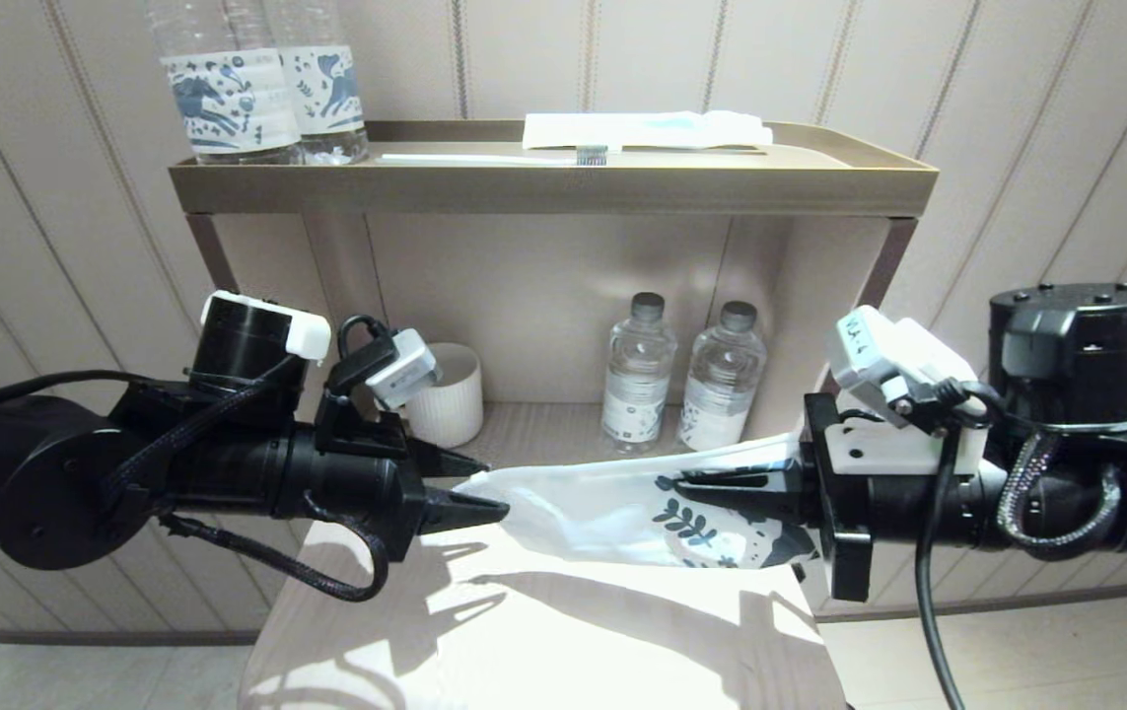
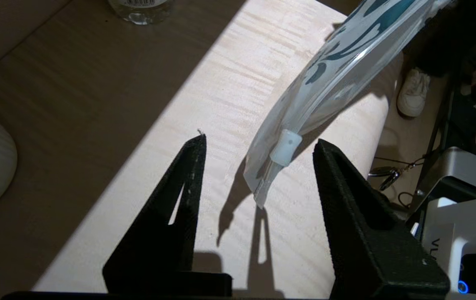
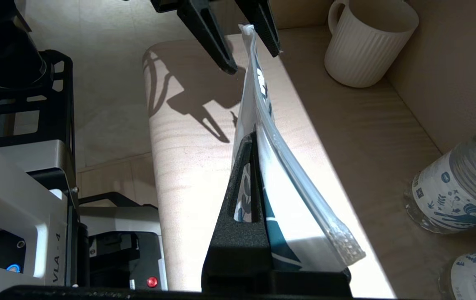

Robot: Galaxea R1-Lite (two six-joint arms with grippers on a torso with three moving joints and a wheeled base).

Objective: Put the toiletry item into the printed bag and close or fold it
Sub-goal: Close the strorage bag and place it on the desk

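Note:
The printed bag point(image 1: 602, 513), white with blue leaf print, hangs level above the light wood table point(image 1: 524, 631), stretched between my two arms. My right gripper point(image 1: 678, 485) is shut on its printed end point(image 3: 279, 183); one black finger point(image 3: 244, 179) lies flat against the plastic. My left gripper point(image 1: 497, 486) stands open at the other end. The bag's tip, with a small pale slider point(image 2: 286, 146), hangs free between the spread fingers point(image 2: 259, 141), touching neither. The toiletry item is hidden; nothing shows through the bag.
A ribbed white mug point(image 1: 450, 394) and two small water bottles point(image 1: 639, 370) stand in the cubby behind. On the top tray point(image 1: 553, 187) are two large bottles point(image 1: 228, 89), a white packet point(image 1: 647, 128) and a toothbrush point(image 1: 484, 158).

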